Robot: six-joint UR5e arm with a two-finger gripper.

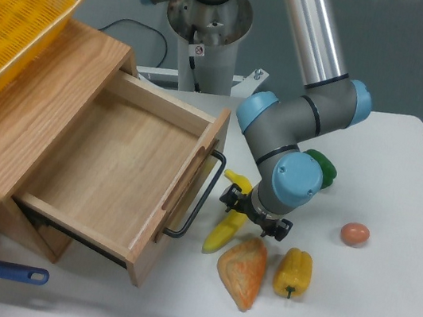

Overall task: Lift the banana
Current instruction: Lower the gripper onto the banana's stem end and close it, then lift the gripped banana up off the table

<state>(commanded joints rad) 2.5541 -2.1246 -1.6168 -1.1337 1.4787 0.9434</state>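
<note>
Lying just below frame centre on the worktop (380,314), the banana (226,229) sits beside the drawer handle (198,205). Judged light, smooth, fairly firm — grip across its slim midsection. The tool (254,218) sits over its upper end; the fingers are wide open.

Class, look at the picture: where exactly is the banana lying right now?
The banana lies on the white table, between the open drawer's black handle and the orange-tan pastry, directly under the gripper.

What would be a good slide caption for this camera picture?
Robot arm's gripper lowered over a banana beside an open wooden drawer, a pastry and yellow pepper nearby.
</note>
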